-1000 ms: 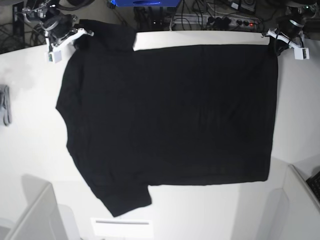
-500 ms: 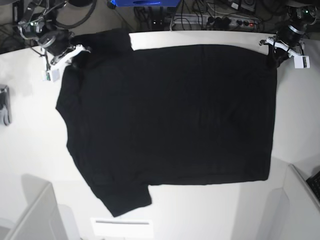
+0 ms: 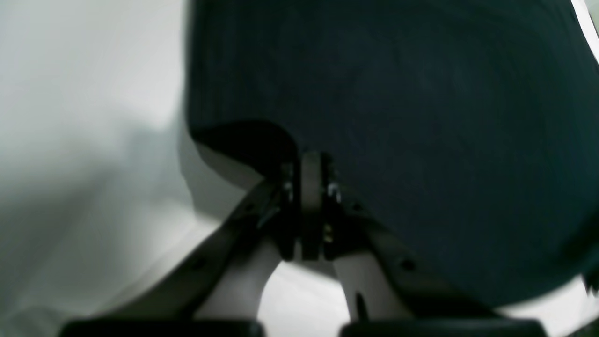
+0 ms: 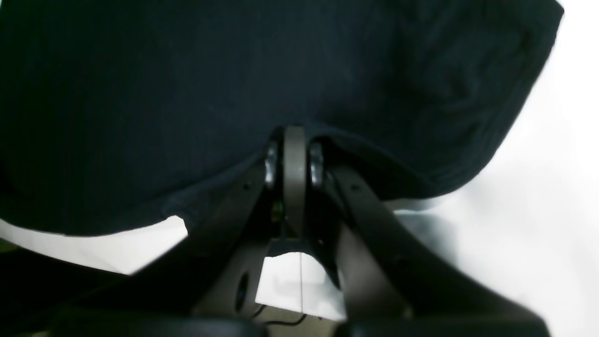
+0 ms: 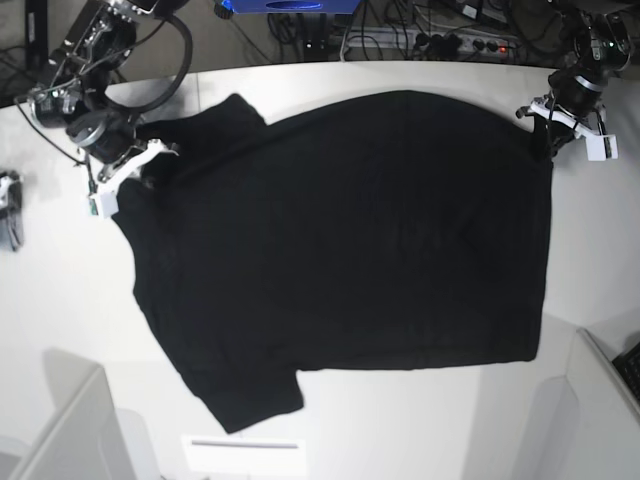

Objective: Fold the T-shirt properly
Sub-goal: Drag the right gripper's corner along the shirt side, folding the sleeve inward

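Note:
The black T-shirt [image 5: 340, 240] lies spread plain side up on the white table [image 5: 60, 300], with no print showing. My right gripper [image 5: 138, 165], at the left of the base view, is shut on the shirt's shoulder edge by the far sleeve. The right wrist view shows its jaws [image 4: 294, 140] pinching the cloth [image 4: 187, 84]. My left gripper [image 5: 547, 122], at the right of the base view, is shut on the shirt's far hem corner. The left wrist view shows its jaws [image 3: 311, 164] closed on the cloth [image 3: 421, 117]. The far edge hangs raised between the two grips.
A small grey cloth [image 5: 10, 215] lies at the table's left edge. Cables and a power strip [image 5: 450, 42] lie beyond the far edge. White panels stand at the front left [image 5: 70, 430] and front right [image 5: 600, 400]. A white label [image 5: 245, 452] lies at the front.
My right gripper has moved toward the front and outward with the shoulder edge in it. The shirt's far edge has bowed. My left gripper has shifted only slightly.

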### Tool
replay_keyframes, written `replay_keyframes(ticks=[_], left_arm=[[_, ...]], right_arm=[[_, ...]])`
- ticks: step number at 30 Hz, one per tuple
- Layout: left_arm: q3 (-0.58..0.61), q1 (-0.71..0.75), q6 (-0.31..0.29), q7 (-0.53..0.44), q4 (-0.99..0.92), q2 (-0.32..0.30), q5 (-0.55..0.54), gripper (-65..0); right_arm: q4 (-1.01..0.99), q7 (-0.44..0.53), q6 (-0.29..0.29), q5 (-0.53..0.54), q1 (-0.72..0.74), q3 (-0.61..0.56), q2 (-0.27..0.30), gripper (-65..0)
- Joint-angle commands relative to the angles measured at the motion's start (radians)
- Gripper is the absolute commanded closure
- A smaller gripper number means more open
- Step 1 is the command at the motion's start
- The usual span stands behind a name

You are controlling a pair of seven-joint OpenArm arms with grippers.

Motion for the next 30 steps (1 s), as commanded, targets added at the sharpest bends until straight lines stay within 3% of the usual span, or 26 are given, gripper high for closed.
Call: replay_keyframes(ticks=[1,8,12,18,27,30], left_arm=[[-0.008,-0.002,-0.004,-0.017,0.013,-0.012,-0.018,0.0],[-0.007,-0.036,0.000,-0.017,0.003,-0.010,-0.014,0.0],[-0.007,-0.064,0.047,-0.017,-0.023,-0.010,-0.018,0.0],[-0.007,-0.090,0.065,-0.017,-0.029,-0.010,-0.018,0.0],[-0.007,-0.108,0.066,-0.017,-0.029,-0.010,-0.015,0.0],[-0.007,-0.122,0.093,-0.017,-0.030,-0.010,-0.014,0.0]], right_arm=[[-0.002,0.004,-0.002,0.011,0.025,-0.001,0.022,0.0],[-0.105,-0.007,-0.002,0.011,0.110,-0.003,0.031,0.0],[-0.161,-0.009,-0.002,0.011,0.153,-0.003,0.031,0.0],[-0.230,-0.006,-0.002,0.011,0.213,-0.003,0.031,0.0],[-0.287,-0.003,-0.004,0.010,0.283,-0.004,0.031,0.0],[-0.289,-0.003,-0.048,0.010,0.303,-0.004,0.031,0.0]])
